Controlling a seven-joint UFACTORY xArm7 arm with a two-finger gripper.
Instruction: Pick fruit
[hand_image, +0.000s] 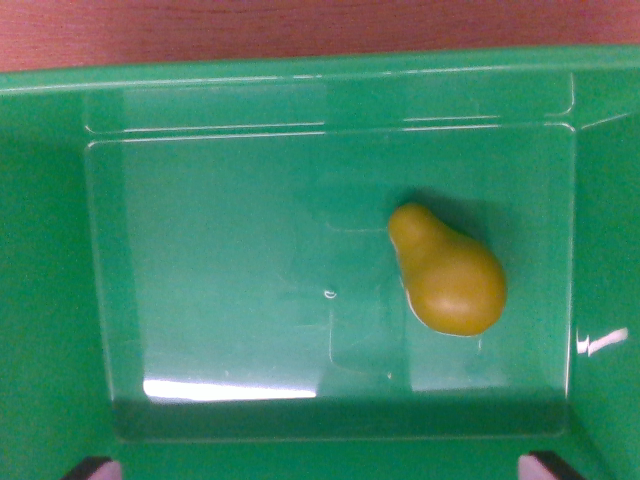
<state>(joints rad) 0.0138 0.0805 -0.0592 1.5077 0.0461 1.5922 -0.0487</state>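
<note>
Smooth yellow-green pear (447, 272) lying in glossy green plastic bin (200, 110).

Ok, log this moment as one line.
stage: approach from above | pear: lying in green bin, toward wrist view's right | contact: none | jaws: only tips visible at bottom edge, state unclear

A pear (448, 277) lies in a bin (200, 110) — toward the wrist view's right — on a table (300, 25)
</note>
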